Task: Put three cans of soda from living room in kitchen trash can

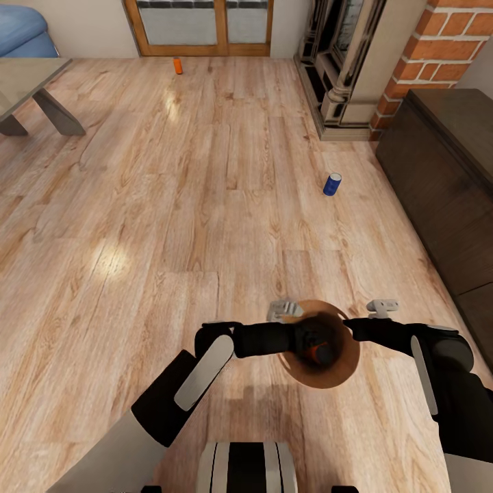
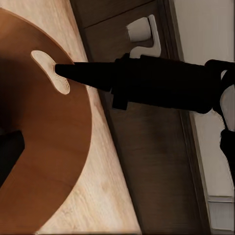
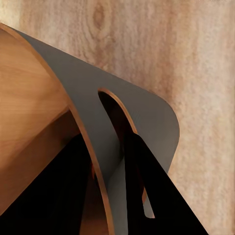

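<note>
Far off to your left by the glass door stands one orange can on the plank floor, and further right the blue can sits near the fireplace — both not yet collected. Close in front you hold the brown bin with the right gripper alone, an orange can already lying in its dark inside. Your left gripper reaches into the bin's mouth, presumably to put the can in, and your right gripper sits at the rim — the right one's fingers clamp the wall through a handle slot, but whether the left is clenched, I cannot tell.
</note>
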Motion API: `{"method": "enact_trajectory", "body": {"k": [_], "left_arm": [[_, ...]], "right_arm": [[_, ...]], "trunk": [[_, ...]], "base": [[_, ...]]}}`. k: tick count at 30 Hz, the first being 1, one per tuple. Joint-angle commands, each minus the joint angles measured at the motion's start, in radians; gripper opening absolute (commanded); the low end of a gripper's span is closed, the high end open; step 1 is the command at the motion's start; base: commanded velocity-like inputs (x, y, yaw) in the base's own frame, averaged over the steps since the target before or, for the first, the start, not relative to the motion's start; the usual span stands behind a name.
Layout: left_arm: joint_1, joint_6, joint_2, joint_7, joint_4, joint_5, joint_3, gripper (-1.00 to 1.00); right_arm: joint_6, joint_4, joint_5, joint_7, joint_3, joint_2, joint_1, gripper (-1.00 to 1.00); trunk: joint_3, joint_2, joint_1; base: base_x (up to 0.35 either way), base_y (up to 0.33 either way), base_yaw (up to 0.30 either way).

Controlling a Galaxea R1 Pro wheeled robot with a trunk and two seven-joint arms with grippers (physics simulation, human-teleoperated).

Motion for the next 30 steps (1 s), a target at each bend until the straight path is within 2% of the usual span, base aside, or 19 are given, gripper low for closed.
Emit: {"method": "enact_trajectory", "body": {"k": [1,8,11,14,30], "left_arm": [[0.000,0.000,0.002,-0.002,0.000,0.000,0.000,1.00],[0.000,-0.002,0.016,-0.030,-0.001,0.001,0.000,1.00],[0.000,-0.010,0.041,-0.098,0.001,0.001,0.000,1.00],[0.000,-0.045,0.048,-0.113,0.002,0.002,0.000,1.00],[0.000,-0.059,0.056,-0.116,0.003,0.003,-0.002,1.00]], "right_arm": [[0.006,0.000,-0.022,0.000,0.000,0.000,0.000,-1.00],[0.006,0.000,-0.022,0.000,0.000,0.000,-0.001,-1.00],[0.008,0.000,-0.022,0.000,0.000,0.000,-0.001,-1.00],[0.008,0.000,-0.022,0.000,0.000,0.000,-0.001,-1.00],[0.027,0.000,-0.022,0.002,-0.001,0.000,-0.001,-1.00]], "trunk": [[0.000,0.000,0.000],[0.000,0.000,0.000],[0.000,0.000,0.000],[0.000,0.000,0.000],[0.000,0.000,0.000]], "base": [[0.000,0.000,0.000],[0.000,0.000,0.000],[0.000,0.000,0.000],[0.000,0.000,0.000],[0.000,0.000,0.000]]}}
